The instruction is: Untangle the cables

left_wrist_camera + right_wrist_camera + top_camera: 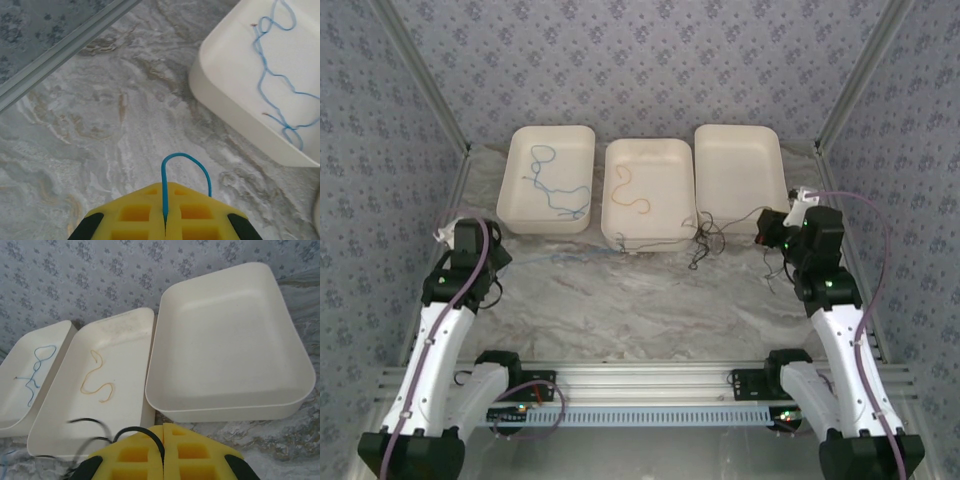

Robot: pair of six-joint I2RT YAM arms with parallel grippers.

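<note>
Trays, top view: three white, in a row; left tray [575,140] holds one blue cable [548,188]; mid tray [665,165] one tan cable [616,192]; right tray [740,165] bare-floored. Black cables [703,245] tangled in air [620,300] at tray fronts, count unclear; second blue cable [570,256] faint. L wrist: left gripper [165,187] clamped on second blue cable. R wrist: right gripper [163,427] clamped on a black strand, lower run cut off.
</note>
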